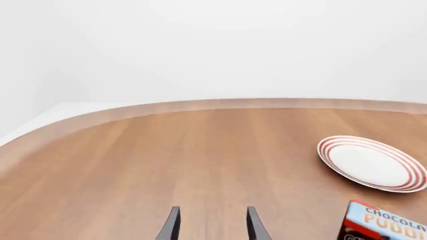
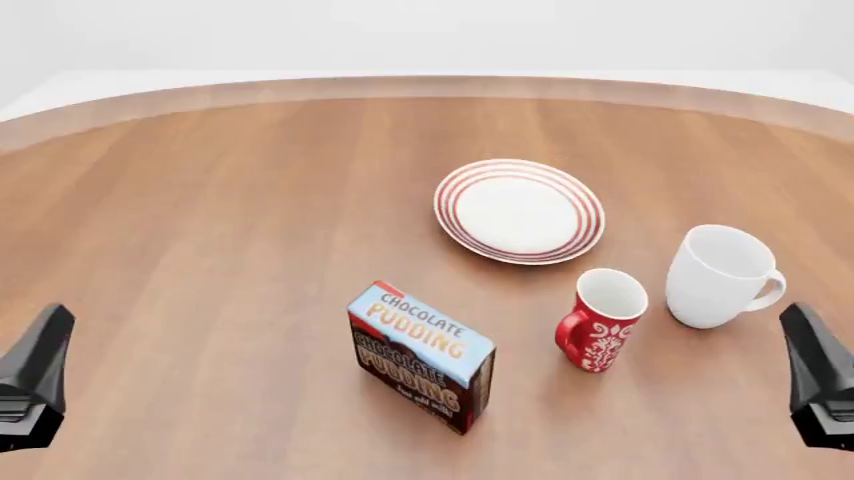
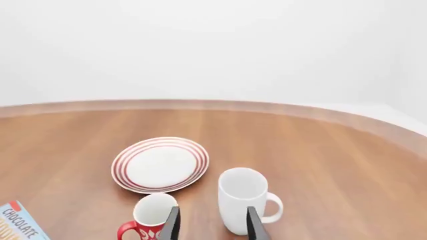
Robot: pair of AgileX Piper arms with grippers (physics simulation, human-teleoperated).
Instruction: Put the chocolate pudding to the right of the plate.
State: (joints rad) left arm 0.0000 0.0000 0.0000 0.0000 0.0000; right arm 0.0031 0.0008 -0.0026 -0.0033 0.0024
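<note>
Both arms parked at the near corners of the front view, nothing held. Left tool (image 1: 212,226) shows its two fingers apart with bare bench (image 2: 200,250) between them; right tool (image 3: 212,224) is the same, fingers spread and empty. The chocolate pudding (image 2: 422,356) stands on the bench at lower centre of the front view, a little left of the midline, well apart from both tools. The plate (image 2: 519,211) is above and right of it in that view, not touching. The carton's long axis runs diagonally, from upper left down to lower right in the front frame, lettered face turned toward me and slightly left. My read: the left tool looks marginally nearer, but the carton is close to midway, and the target spot sits on the right side. That spot isn't free for the taking: a white mug (image 2: 721,275) sits right of and slightly below the plate, a red mug (image 2: 601,320) lower and left of it. So I'd go with the right arm, reaching up and left to the carton and rotating the wrist to close across its narrow width, square to that diagonal. Risk is clipping the red mug on the way in or out.
</note>
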